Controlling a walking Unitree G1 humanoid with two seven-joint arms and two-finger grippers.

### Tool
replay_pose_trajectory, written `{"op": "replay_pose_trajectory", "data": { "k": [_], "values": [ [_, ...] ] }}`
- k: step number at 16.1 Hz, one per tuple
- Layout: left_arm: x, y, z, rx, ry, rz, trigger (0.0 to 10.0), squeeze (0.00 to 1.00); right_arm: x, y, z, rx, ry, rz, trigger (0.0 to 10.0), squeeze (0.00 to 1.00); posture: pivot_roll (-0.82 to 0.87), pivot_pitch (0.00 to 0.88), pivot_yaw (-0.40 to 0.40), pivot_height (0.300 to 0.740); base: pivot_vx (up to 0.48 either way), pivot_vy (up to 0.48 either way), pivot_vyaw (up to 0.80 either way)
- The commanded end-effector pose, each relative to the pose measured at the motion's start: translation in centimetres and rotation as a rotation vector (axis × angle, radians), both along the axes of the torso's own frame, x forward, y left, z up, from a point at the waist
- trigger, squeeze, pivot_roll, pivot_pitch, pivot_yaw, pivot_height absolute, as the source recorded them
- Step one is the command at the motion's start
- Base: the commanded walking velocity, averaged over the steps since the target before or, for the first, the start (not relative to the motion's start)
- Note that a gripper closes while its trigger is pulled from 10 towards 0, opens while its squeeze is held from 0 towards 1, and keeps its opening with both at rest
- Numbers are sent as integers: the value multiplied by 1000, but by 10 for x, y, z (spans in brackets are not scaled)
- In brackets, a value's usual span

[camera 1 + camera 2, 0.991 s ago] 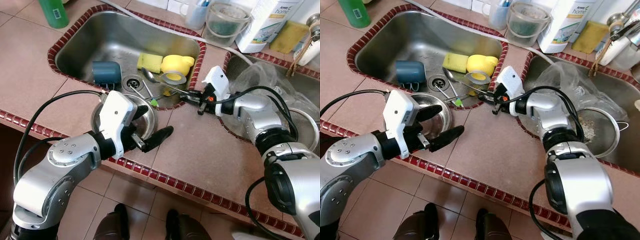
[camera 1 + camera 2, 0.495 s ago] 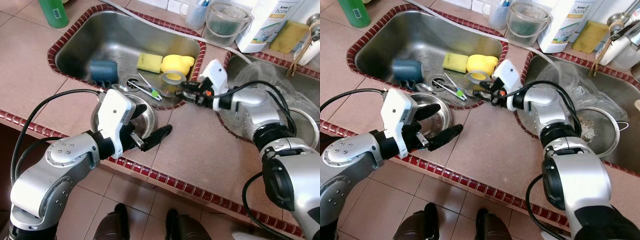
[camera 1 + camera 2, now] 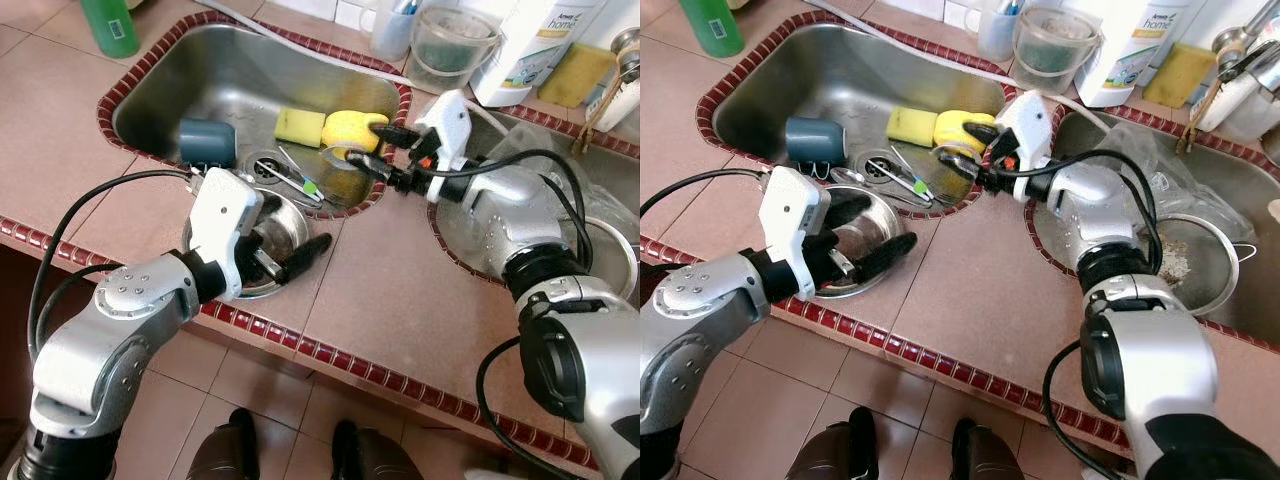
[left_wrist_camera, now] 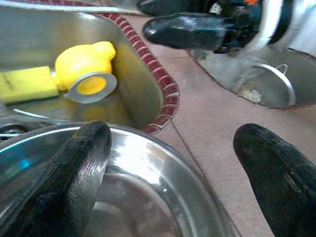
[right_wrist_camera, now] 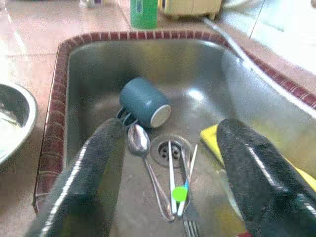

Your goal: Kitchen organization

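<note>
A steel bowl point(image 3: 288, 216) sits on the tiled counter in front of the left sink point(image 3: 180, 75). My left gripper point(image 3: 285, 237) is open and hovers over the bowl's rim, one finger above the bowl and one above the counter. In the sink lie a blue mug point(image 3: 207, 142) on its side, a yellow sponge point(image 3: 299, 125), a yellow cup point(image 3: 352, 128), and a spoon point(image 5: 139, 140) with other cutlery point(image 3: 297, 180) by the drain. My right gripper point(image 3: 378, 150) hovers open over the sink's right end, next to the yellow cup, holding nothing.
A green bottle point(image 3: 110, 25) stands at the back left. A clear tub point(image 3: 447, 45), a white carton point(image 3: 535, 40) and a sponge point(image 3: 578, 70) line the back. The right sink point(image 3: 470, 245) holds a plastic bag point(image 3: 520, 155) and a strainer point(image 3: 605, 250). Red trim point(image 3: 350, 362) edges the counter front.
My right gripper has risen from the sink's front rim to beside the yellow cup, its fingers spread. The cutlery now lies by the drain. My left gripper has moved further over the bowl.
</note>
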State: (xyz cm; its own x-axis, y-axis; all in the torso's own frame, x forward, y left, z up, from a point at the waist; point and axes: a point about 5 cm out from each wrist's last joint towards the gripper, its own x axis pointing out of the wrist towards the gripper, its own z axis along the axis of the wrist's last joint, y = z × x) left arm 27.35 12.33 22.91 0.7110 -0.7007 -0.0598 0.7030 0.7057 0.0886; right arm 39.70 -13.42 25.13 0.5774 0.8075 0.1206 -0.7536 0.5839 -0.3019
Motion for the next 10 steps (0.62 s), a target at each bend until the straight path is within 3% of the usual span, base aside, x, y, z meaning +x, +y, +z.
{"op": "replay_pose_trajectory", "data": {
  "k": [1,4,8,9,10],
  "values": [
    [4,-2,-2,18,-16,-13,10000,0,-4,-4,-4,48,-31,-9,10000,1000,-4,203,-87,740,0,0,0],
    [9,1,-6,23,-22,-1,10000,0,-8,-5,-10,86,-54,-23,10000,1000,-13,187,-79,740,0,0,0],
    [30,11,-4,41,-73,32,10000,0,-26,-5,-24,147,-81,-39,10000,1000,-45,123,-55,740,0,0,0],
    [37,15,-4,47,-85,44,10000,0,-35,-5,-30,152,-88,-42,10000,0,-50,115,-51,740,0,0,0],
    [39,16,-4,48,-88,48,10000,0,-39,-5,-31,152,-92,-42,10000,0,-50,115,-51,740,0,0,0]
  ]
}}
